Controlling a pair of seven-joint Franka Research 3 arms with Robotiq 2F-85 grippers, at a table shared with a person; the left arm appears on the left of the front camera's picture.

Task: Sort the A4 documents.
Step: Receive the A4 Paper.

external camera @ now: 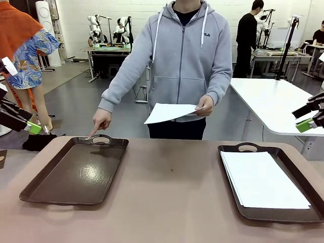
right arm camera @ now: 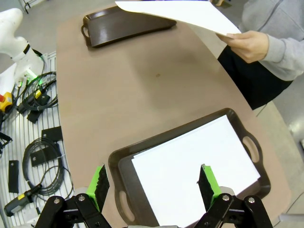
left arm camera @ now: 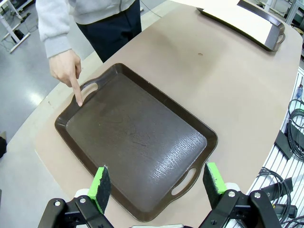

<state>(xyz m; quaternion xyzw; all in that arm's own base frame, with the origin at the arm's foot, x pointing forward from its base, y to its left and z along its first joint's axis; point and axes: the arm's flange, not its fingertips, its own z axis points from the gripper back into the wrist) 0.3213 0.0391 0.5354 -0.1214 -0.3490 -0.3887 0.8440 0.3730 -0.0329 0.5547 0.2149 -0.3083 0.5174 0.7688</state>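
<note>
A person across the table holds one white A4 sheet (external camera: 169, 112) (right arm camera: 183, 13) in one hand and points with the other hand's finger (external camera: 94, 132) (left arm camera: 78, 97) at the far handle of the empty left brown tray (external camera: 55, 188) (left arm camera: 199, 133). A stack of A4 documents (external camera: 263, 179) (right arm camera: 190, 171) lies in the right brown tray (external camera: 238, 148) (right arm camera: 118, 164). My left gripper (external camera: 17, 121) (left arm camera: 156, 185) hovers open above the left tray's near end, holding nothing. High over the right tray, my right gripper (external camera: 311, 119) (right arm camera: 152, 183) is open and holds nothing as well.
The tan tabletop (external camera: 172, 177) runs bare between the two trays. Cables and small tools (right arm camera: 33, 156) lie off the table edge beside the right arm. A white table (external camera: 276, 104) stands behind on the right.
</note>
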